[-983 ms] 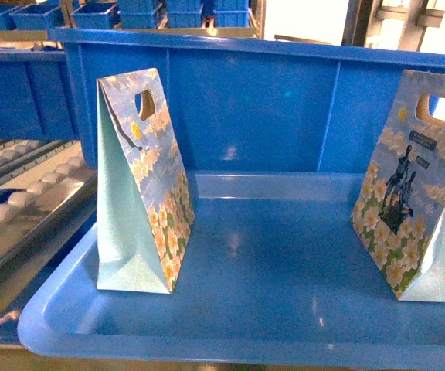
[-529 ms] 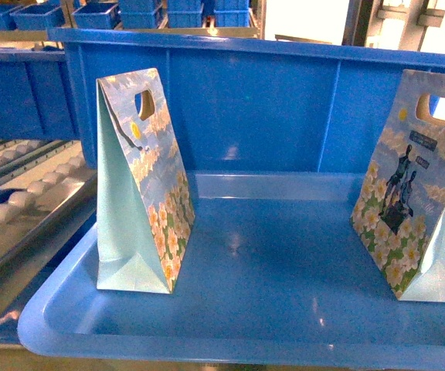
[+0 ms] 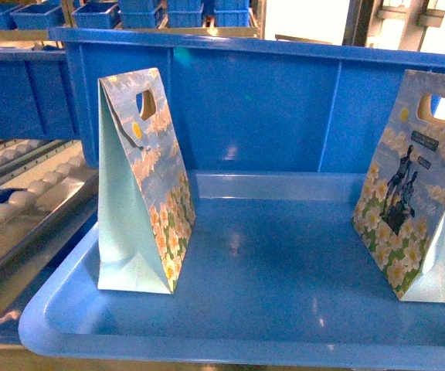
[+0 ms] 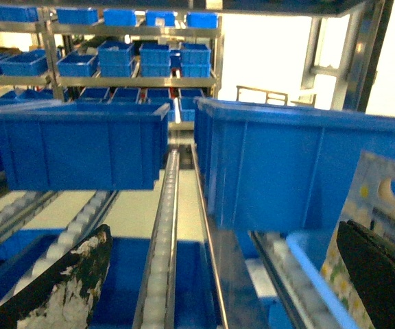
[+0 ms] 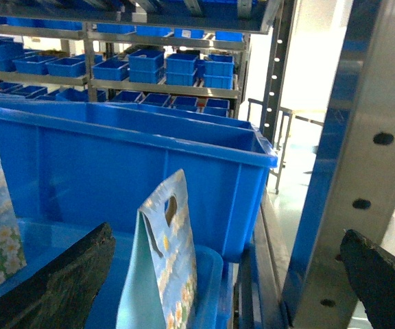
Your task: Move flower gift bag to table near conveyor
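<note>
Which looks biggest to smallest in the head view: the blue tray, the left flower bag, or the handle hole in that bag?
1. Blue tray, spanning nearly the whole width.
2. Left flower gift bag, standing upright in the tray.
3. Handle hole near the bag's top, by far the smallest.

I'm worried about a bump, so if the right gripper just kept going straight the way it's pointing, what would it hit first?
Most likely the flower gift bag standing in the blue tray; it sits between the open right gripper's fingers, nearest the camera. Behind it is the big blue bin. Depth is hard to judge.
</note>
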{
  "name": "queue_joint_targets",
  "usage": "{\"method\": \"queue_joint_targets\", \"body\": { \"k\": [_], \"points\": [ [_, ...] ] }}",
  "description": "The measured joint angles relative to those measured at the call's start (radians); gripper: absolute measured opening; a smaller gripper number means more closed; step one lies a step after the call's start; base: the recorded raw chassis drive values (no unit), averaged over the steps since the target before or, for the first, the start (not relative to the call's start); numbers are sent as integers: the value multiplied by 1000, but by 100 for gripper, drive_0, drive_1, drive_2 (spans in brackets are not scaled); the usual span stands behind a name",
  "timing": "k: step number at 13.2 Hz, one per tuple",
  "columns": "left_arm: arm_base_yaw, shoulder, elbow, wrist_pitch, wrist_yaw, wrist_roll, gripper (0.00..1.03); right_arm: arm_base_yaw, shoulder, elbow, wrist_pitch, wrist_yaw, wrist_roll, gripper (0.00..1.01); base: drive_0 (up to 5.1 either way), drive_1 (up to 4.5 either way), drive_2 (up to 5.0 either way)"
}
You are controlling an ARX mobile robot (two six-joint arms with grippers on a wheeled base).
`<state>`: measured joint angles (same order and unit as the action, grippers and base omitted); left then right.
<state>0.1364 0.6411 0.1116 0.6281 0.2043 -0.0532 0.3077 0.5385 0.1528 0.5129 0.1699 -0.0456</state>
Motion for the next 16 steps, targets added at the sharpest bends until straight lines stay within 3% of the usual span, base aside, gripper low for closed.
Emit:
{"method": "queue_joint_targets", "body": {
  "k": [2, 3, 4, 5, 6, 8, 10, 16],
  "points": [
    [-77, 180, 179, 53, 4, -25, 98, 63, 135, 81, 72, 9, -3, 98, 0, 0, 0],
    [-238, 352, 352, 61, -51, -13, 98, 65, 302, 183, 116, -14, -5, 98, 0, 0, 0],
    [-409, 499, 470, 49, -156, 47, 98, 14, 510, 312, 116, -77, 44, 98, 0, 0, 0],
    [-409, 497, 469, 53, -164, 61, 98, 11, 666, 428, 29, -114, 91, 98, 0, 0, 0],
    [-410, 497, 469, 54, -164, 61, 98, -32, 774, 499, -30, -107, 130, 98, 0, 0, 0],
    [-409, 497, 469, 54, -164, 61, 98, -69, 840, 553, -95, -134, 174, 98, 0, 0, 0],
    [-409, 497, 469, 54, -164, 61, 98, -77, 866, 550, -138, -161, 241, 98, 0, 0, 0],
    [-409, 497, 469, 53, -164, 61, 98, -66, 865, 533, -136, -142, 244, 98, 0, 0, 0]
  ]
}}
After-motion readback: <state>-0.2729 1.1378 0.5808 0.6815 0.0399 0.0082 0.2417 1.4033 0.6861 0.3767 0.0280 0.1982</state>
